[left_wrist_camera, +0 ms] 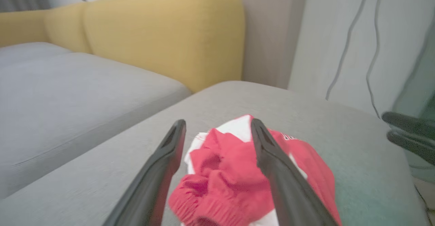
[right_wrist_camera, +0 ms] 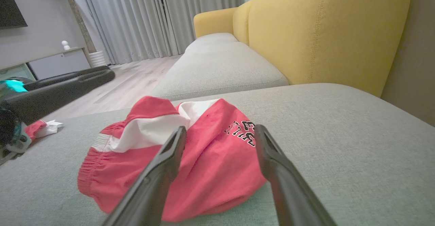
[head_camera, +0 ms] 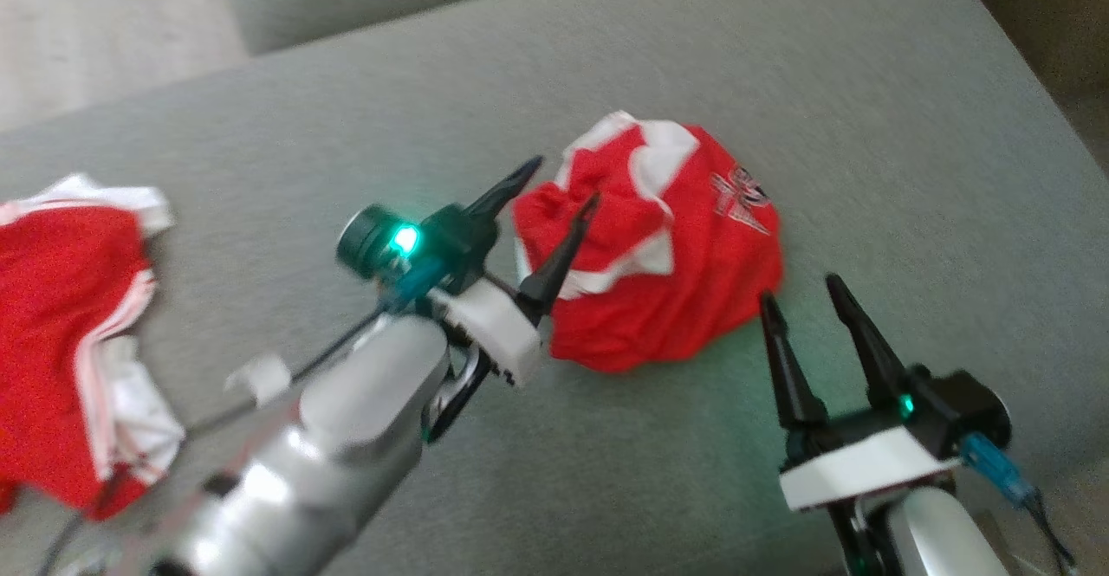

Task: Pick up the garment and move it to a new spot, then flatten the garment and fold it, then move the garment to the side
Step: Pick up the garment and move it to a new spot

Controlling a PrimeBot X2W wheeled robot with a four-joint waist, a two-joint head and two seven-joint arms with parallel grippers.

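Left gripper [head_camera: 565, 179] hung wide open over the crumpled red shorts [head_camera: 684, 290] on the grey cushion [head_camera: 780, 82], right gripper [head_camera: 800, 290] open beside them, both empty. Pickup step, I reckoned; next I'd lower and pinch.

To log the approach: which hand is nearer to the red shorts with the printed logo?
Left. The left hand, open, is over the left edge of the shorts; the right hand, also open, is just at their near edge.
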